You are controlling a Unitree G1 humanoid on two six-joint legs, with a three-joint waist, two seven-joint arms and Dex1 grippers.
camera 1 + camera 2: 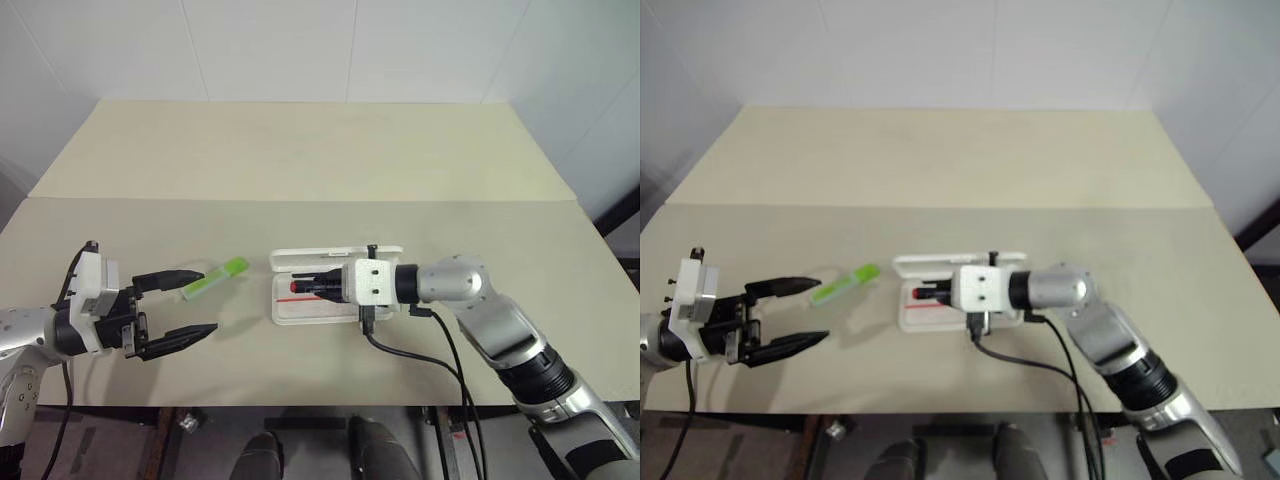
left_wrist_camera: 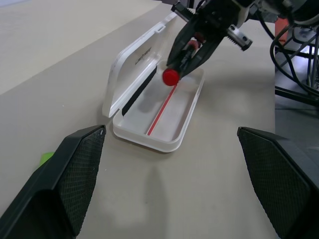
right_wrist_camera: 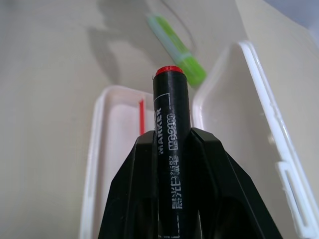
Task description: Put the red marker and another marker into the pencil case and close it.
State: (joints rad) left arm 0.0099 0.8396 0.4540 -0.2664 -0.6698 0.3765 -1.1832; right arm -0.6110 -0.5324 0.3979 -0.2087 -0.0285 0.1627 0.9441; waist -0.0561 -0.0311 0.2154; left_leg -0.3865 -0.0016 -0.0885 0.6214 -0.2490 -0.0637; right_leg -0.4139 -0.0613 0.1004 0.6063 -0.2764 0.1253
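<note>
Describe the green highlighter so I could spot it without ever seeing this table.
On the beige table, find the open white case near the front edge. The highlighter lies flat on the table just beyond the case's left end, near the open left gripper. It is stubby and pale lime green, unlike the black, red-ended marker.

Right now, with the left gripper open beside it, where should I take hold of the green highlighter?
Grip the green highlighter across its pale barrel, mid-length, rather than on the brighter cap. It lies flat on the table, slanting away from the open pencil case. Bring the left gripper down from above, fingers straddling the barrel crosswise.
</note>
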